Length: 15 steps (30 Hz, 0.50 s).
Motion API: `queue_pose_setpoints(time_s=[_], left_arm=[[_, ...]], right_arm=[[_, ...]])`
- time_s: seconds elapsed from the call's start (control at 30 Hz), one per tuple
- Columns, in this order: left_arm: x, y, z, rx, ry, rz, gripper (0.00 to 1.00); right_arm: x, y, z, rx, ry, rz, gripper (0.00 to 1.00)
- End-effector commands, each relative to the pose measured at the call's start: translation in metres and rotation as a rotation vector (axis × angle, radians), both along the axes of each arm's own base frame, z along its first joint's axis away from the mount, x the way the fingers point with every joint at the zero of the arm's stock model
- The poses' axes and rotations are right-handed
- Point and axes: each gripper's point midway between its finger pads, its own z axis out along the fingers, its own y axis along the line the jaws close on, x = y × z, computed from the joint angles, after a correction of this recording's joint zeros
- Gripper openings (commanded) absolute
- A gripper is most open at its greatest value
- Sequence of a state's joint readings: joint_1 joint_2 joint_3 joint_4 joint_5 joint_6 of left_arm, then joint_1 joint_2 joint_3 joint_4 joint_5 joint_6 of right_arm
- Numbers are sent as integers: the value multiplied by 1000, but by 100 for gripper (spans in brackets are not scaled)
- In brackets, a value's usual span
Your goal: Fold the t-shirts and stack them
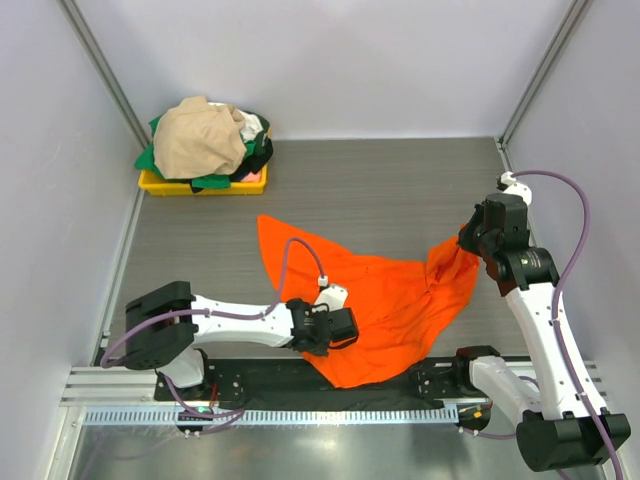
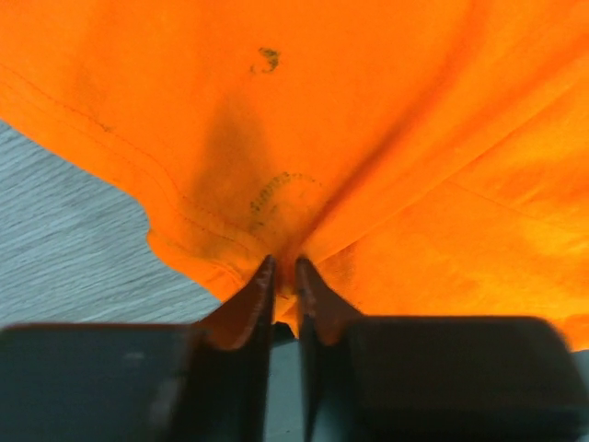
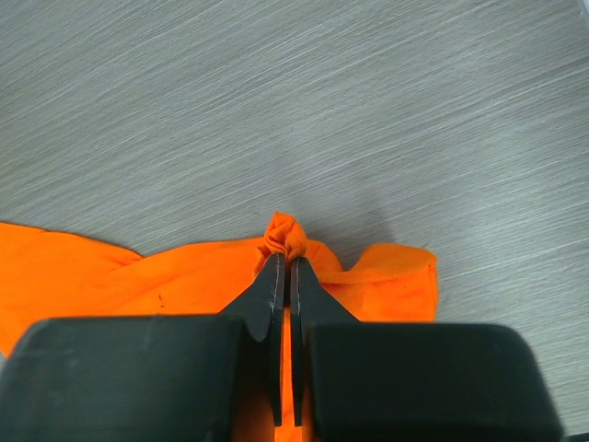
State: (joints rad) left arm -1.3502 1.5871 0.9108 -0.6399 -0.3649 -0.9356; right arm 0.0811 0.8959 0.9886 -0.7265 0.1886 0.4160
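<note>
An orange t-shirt lies spread and rumpled on the grey table, between both arms. My left gripper is shut on its near-left hem; the left wrist view shows the cloth pinched between the fingers. My right gripper is shut on a bunched corner at the shirt's right end, lifted well clear of the table; the right wrist view shows that cloth knot at the fingertips. The other t-shirts, beige on top with green, white and black beneath, are heaped at the back left.
A yellow bin holds the shirt heap in the back-left corner. White walls with metal posts enclose the table on three sides. A black rail runs along the near edge by the arm bases.
</note>
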Motion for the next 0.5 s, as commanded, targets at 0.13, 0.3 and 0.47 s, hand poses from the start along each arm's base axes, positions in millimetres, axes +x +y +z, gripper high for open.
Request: queue_pose_setpoints(time_s=[0.13, 0.3, 0.47], left_arm=[[-3, 0, -2, -7, 1, -3, 6], [3, 3, 6, -10, -36, 6, 0], [18, 13, 42, -15, -131, 37, 0]], right_arm=[[4, -4, 12, -20, -54, -8, 1], [3, -4, 10, -20, -49, -7, 1], [3, -2, 18, -8, -66, -3, 1]])
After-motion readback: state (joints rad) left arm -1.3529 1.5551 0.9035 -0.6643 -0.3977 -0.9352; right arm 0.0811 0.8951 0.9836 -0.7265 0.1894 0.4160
